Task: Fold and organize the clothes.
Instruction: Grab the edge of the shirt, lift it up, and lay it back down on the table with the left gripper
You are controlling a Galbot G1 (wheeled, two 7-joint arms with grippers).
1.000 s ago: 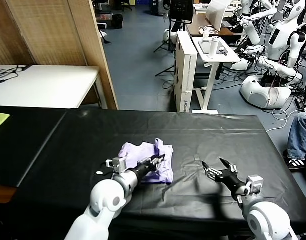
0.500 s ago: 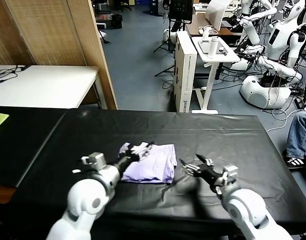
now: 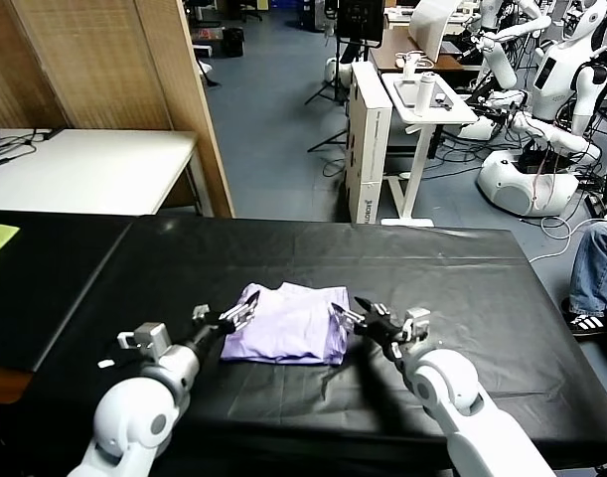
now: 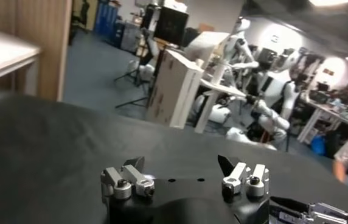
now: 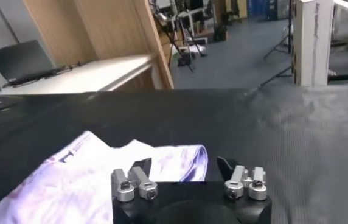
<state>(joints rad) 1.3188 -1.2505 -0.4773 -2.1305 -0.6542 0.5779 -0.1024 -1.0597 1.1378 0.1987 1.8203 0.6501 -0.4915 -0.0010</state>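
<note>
The right gripper has drawn in and the left has moved back left, so that they flank the folded T-shirt (image 3: 288,323).
The shirt lies mid-table (image 3: 462,268); left gripper (image 3: 237,316) just beside its left edge, right gripper (image 3: 355,313) at its right edge, both spread wide, empty.

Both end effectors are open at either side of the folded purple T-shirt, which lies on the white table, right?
Not quite: the T-shirt lies on the black table, as the head view shows. The left end effector and right end effector are indeed open at either side of it.
</note>
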